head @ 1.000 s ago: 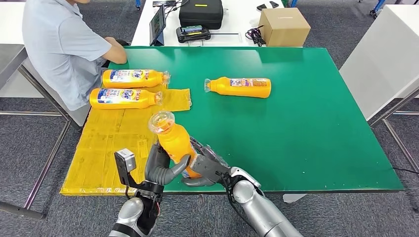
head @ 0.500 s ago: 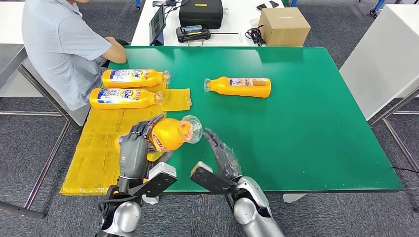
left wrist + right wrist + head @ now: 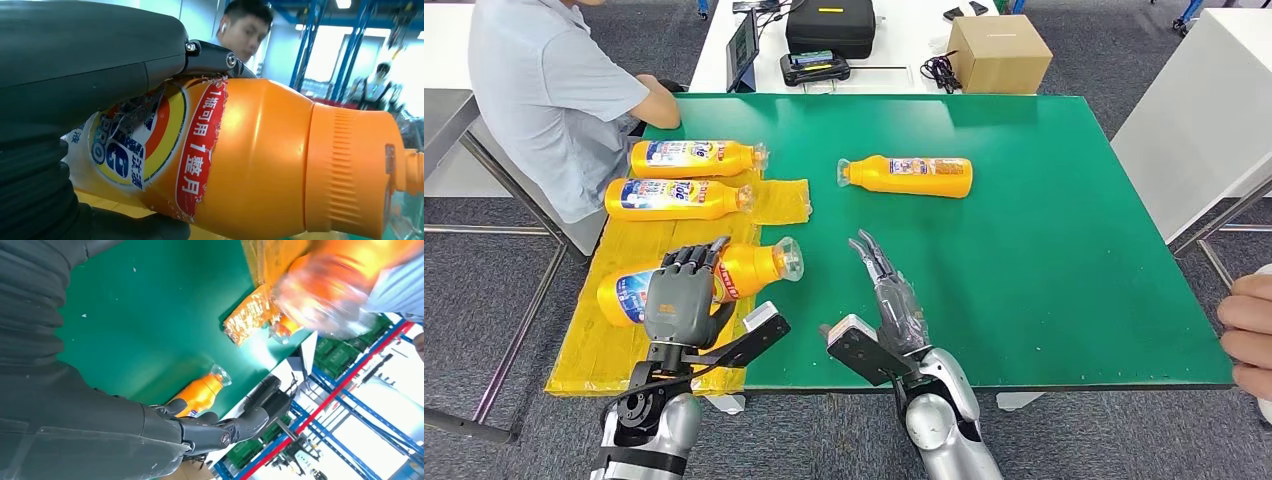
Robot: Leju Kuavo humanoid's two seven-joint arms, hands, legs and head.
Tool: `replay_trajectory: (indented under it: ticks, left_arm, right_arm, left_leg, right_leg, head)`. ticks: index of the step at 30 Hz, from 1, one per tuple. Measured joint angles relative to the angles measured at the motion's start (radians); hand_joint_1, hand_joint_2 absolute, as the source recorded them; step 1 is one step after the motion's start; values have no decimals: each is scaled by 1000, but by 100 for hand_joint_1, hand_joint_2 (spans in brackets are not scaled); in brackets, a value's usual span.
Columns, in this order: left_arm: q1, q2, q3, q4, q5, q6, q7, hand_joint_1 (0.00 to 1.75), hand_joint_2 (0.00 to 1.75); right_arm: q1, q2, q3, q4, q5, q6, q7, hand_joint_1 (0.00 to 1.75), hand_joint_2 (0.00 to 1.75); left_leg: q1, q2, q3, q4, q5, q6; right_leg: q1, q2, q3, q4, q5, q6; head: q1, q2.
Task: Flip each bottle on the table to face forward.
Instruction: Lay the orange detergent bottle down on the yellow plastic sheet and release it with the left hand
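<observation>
The left hand (image 3: 680, 298) grips an orange bottle (image 3: 749, 268) in the air above yellow sheeting (image 3: 614, 340), not touching it. Just beside it the right hand (image 3: 892, 298) hovers empty, fingers straight and spread, above the green surface (image 3: 1044, 250). Beyond lie three more bottles (image 3: 679, 198).

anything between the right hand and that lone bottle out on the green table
Nothing visible. The right hand is open over bare green table, and the lone orange bottle lies farther out with only table surface between them. The left hand holds another bottle off to the side.
</observation>
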Motion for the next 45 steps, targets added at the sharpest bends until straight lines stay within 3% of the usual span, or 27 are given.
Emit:
replay_trajectory:
  ticks: [4, 6, 7, 10, 11, 12, 18, 35, 40, 45]
  left_arm:
    - [-45, 20, 51, 116, -14, -26, 13, 175, 175]
    - [-68, 38, 83, 187, -17, -26, 13, 163, 175]
    - [-78, 46, 101, 220, -13, -26, 11, 142, 175]
    - [-99, 66, 150, 296, 1, -26, -4, 32, 175]
    - [-103, 71, 161, 315, 1, -27, -11, 10, 175]
    - [-107, 75, 170, 331, 3, -30, -21, 4, 175]
    - [-126, 85, 190, 409, 86, -76, -116, 0, 175]
    - [-166, 94, 179, 496, 102, -81, -133, 0, 175]
    - [-127, 82, 116, 438, 32, 37, -139, 0, 175]
    - [-77, 47, -36, 186, -74, 185, -122, 0, 175]
  right_arm:
    - [3, 0, -5, -3, -29, 11, -26, 0, 175]
    - [3, 0, -6, -3, -44, 11, -37, 0, 175]
    - [4, 0, -8, -3, -52, 11, -41, 0, 175]
    - [10, 0, -13, -5, -69, 11, -50, 0, 175]
    - [14, 0, -16, -7, -73, 10, -52, 0, 175]
    - [17, 0, -19, -10, -77, 10, -55, 0, 175]
    - [27, 0, -34, -17, -96, 13, -66, 0, 175]
    - [27, 0, -56, -14, -117, 20, -84, 0, 175]
    - [26, 1, -67, -13, -97, 10, -81, 0, 175]
    - [11, 14, -77, -11, -81, 9, -59, 0, 175]
  left_leg:
    - [0, 0, 0, 0, 0, 0]
    - [0, 0, 0, 0, 0, 0]
    - [0, 0, 0, 0, 0, 0]
    - [0, 0, 0, 0, 0, 0]
    - [0, 0, 0, 0, 0, 0]
    - [0, 0, 0, 0, 0, 0]
    - [0, -2, 0, 0, 0, 0]
    - [0, -4, 9, 0, 0, 0]
    - [0, -4, 8, 0, 0, 0]
    - [-1, -5, 3, 0, 1, 1]
  right_leg:
    - [0, 0, 0, 0, 0, 0]
    - [0, 0, 0, 0, 0, 0]
    - [0, 0, 0, 0, 0, 0]
    - [0, 0, 0, 0, 0, 0]
    - [0, 0, 0, 0, 0, 0]
    - [0, 0, 0, 0, 0, 0]
    - [0, -1, 1, 0, 0, 0]
    - [0, -3, 11, 0, 0, 0]
    - [0, -3, 9, 0, 0, 0]
    - [-1, -5, 6, 0, 0, 0]
  head:
    - [0, 0]
    - [0, 0]
    - [0, 0]
    - [0, 0]
    - [0, 0]
    - [0, 0]
    - [0, 0]
    - [0, 0]
    - [0, 0]
    - [0, 0]
